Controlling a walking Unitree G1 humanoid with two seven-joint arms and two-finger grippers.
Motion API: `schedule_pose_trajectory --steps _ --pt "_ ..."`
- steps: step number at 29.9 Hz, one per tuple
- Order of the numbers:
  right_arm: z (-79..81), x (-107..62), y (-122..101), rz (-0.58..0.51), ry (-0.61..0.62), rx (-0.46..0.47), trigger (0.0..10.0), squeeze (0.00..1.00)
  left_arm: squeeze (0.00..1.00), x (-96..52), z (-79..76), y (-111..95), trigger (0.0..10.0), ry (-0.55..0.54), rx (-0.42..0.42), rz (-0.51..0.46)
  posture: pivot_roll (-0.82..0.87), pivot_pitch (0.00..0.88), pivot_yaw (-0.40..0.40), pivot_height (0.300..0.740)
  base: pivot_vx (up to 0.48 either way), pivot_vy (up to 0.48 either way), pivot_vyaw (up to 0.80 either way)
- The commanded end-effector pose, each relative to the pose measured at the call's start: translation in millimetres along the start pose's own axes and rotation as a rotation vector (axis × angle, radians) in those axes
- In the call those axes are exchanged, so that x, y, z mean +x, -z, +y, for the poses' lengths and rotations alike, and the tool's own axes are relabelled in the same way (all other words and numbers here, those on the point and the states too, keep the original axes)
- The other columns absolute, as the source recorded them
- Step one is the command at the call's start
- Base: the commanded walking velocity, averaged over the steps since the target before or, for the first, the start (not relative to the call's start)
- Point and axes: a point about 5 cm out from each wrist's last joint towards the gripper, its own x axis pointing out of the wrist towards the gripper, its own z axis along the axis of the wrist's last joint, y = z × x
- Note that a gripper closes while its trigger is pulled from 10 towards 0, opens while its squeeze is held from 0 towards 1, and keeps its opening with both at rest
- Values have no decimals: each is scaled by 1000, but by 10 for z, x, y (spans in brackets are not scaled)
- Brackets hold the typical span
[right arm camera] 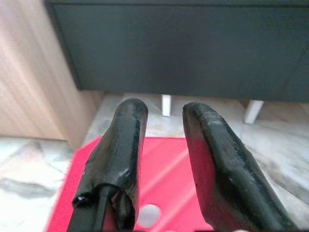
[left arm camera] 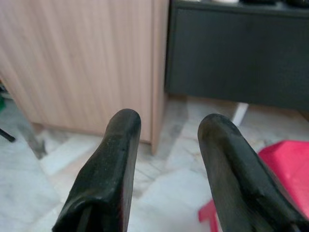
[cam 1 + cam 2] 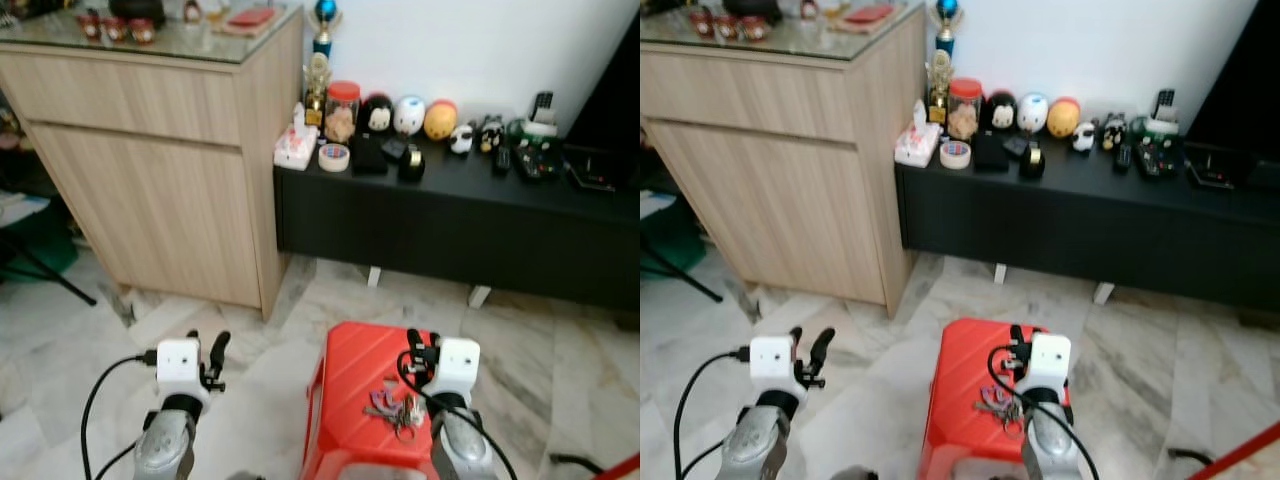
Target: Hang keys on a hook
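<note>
A bunch of keys (image 3: 396, 406) with grey and purple tags lies on top of a red plastic stool (image 3: 350, 375) just in front of me. My right gripper (image 3: 423, 346) hovers over the stool, slightly beyond and above the keys. Its fingers (image 1: 126, 145) stand open with nothing between them, and the stool's red top shows under them in the right wrist view. My left gripper (image 3: 205, 346) is raised over the marble floor to the left of the stool, open and empty, its fingers (image 2: 113, 159) pointing toward the wooden cabinet.
A tall light-wood cabinet (image 3: 160, 170) stands at the left. A low black console (image 3: 450, 220) along the white wall carries toys, a jar, tape and remotes. A black cable (image 3: 95, 395) trails from my left arm over the marble floor (image 3: 560, 350).
</note>
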Motion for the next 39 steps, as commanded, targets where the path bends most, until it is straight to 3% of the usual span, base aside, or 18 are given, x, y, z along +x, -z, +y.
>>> schedule_pose_trajectory --steps 1,15,22,39 --pt "-57 -32 62 24 32 8 10000 0 0 -14 -36 32 10000 15 -1 17 57 21 -58 653 0 0 0" --pt "-83 -16 105 56 50 -10 10000 0 0 -13 -51 39 10000 20 0 19 55 22 -57 653 0 0 0" --pt "-75 -16 118 60 37 -14 10000 0 0 -16 -51 41 10000 23 2 21 56 25 -57 611 0 0 0" --pt "-52 -20 184 100 19 -25 10000 0 0 -6 -71 55 10000 32 2 34 56 23 -55 611 0 0 0"
